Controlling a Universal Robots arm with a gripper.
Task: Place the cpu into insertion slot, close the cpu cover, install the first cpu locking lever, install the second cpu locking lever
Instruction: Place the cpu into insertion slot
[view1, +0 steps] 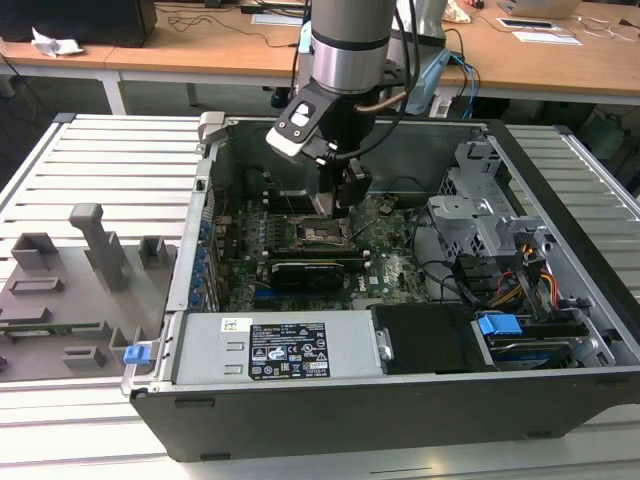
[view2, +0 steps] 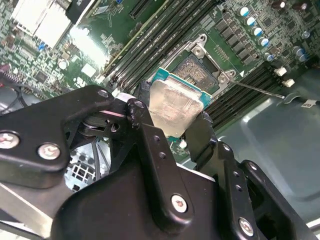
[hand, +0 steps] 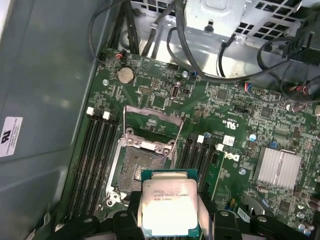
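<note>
The cpu (hand: 170, 207) is hanging flat, with its metal top facing the wrist cameras. The gripper (view1: 338, 208) is clenching it by two opposite edges between its black fingers (view2: 145, 125), inside the open computer case (view1: 400, 420). The chip is hovering over the edge of the empty socket (hand: 140, 170) that lies opposite to the cpu cover (hand: 150, 112), and it is not yet sitting in it. The cover is standing open on the motherboard (hand: 225, 100), with memory slots (hand: 97, 150) running along both sides of the socket.

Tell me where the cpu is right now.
In both wrist views the cpu is clamped in the gripper, held over the open socket, not seated in it.
</note>
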